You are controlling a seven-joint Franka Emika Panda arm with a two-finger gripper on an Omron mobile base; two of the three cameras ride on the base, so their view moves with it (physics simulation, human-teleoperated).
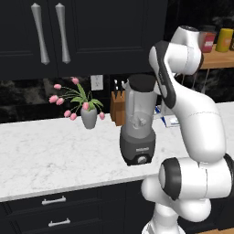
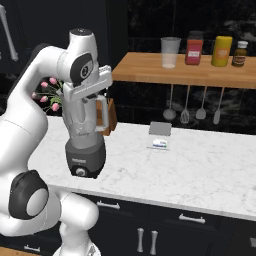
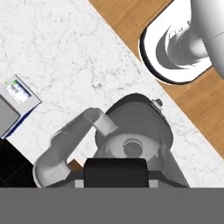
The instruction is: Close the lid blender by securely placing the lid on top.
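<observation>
- The blender (image 1: pixel 138 123) stands on the white marbled tabletop (image 1: pixel 50 155), near its front edge: a tall translucent grey jar, tapering downward, on a rounded dark grey base with a round front knob.
- In the right base view its grey side handle (image 2: pixel 102 114) curves out on the right of the jar.
- The lid (image 1: pixel 142 82), a flat black disc, sits at the jar's rim; from above, in the hand view, a black slab (image 3: pixel 116 172) lies across the jar's mouth with the blade hub visible beneath.
- The claw (image 2: pixel 95 85) is right over the jar's top; whether it is clenched or released, I cannot tell.
- Behind the blender stand a wooden knife block (image 1: pixel 118 107) and a small grey vase of pink tulips (image 1: pixel 88 116).
- A wooden shelf (image 2: pixel 200 75) carries a clear cup, jars and bottles.
</observation>
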